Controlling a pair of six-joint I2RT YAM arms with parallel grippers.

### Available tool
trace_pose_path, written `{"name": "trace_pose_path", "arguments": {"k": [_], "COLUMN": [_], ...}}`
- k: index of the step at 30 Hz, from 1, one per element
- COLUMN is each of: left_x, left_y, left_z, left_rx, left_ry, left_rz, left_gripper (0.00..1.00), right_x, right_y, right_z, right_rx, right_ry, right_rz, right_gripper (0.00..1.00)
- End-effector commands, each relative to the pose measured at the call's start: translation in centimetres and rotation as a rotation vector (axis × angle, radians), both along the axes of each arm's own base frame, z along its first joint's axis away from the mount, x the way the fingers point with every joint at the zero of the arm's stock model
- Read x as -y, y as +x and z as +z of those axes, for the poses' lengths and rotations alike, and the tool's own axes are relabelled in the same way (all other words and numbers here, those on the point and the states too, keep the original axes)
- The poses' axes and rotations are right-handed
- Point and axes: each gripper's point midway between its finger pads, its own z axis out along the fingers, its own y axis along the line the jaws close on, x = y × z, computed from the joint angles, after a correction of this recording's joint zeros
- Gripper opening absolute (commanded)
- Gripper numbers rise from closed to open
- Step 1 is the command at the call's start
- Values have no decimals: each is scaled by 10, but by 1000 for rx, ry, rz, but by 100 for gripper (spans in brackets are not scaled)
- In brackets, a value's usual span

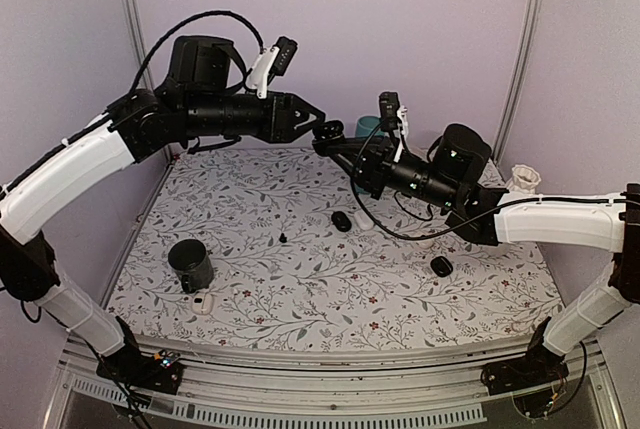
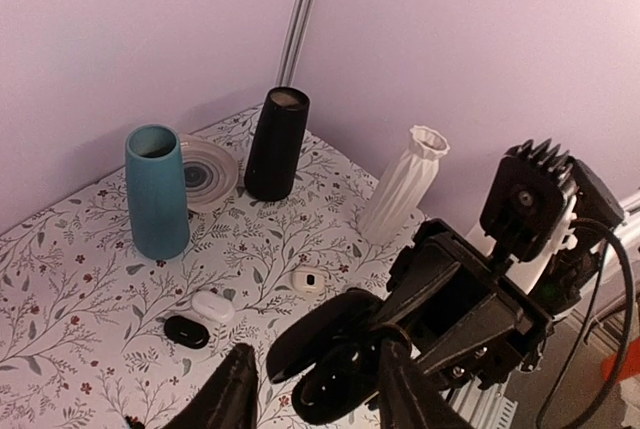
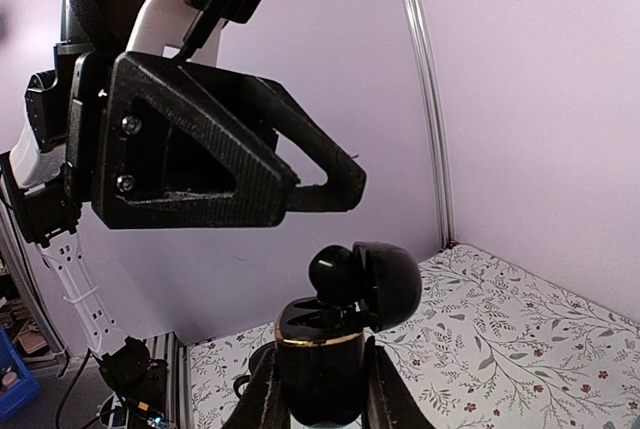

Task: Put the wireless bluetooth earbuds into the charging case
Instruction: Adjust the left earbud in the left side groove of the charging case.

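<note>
Right wrist view: my right tool [image 3: 322,399] is clamped on the charging case [image 3: 318,354], a finger on each side, holding it upright in the air. Its lid [image 3: 388,284] stands open. A black earbud [image 3: 332,269] sits at the top of the case against the lid; I cannot tell whether it is fully seated. My left tool [image 3: 338,187] hangs just above it, seen side-on.

Left wrist view: my left fingers [image 2: 232,394] stand partly apart, with the dark bulk of the right tool and case between and beyond them. I cannot tell whether they touch anything. On the table [image 2: 60,279] behind stand a teal vase [image 2: 157,194], a black cylinder [image 2: 277,144] and a white ribbed vase [image 2: 405,184].

Top view: both tools meet in mid-air over the far part of the table. A tiny dark blob, the second earbud [image 1: 283,238], lies on the table well apart from them.
</note>
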Motion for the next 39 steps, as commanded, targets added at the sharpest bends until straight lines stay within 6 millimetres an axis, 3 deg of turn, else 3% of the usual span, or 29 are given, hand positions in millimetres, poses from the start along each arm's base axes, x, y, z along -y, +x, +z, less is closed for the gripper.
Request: {"name": "trace_pose_path", "arguments": {"k": [1, 7, 23, 39], "left_x": [-7, -21, -22, -16], "left_y": [-7, -2, 8, 5], "left_z": [3, -6, -21, -32], "left_rx": [0, -19, -47, -72], "left_ry": [-28, -29, -10, 8], "left_rz": [24, 76, 104, 69], "left_gripper": [40, 34, 29, 29], "right_x": [-2, 0, -2, -2], "right_y": [-4, -8, -13, -13], "right_z": [17, 22, 23, 23], "right_rx": [32, 44, 52, 55], "right_ry": [29, 39, 43, 43], "right_rz": [4, 16, 35, 38], "right_gripper": [3, 3, 3, 3]}}
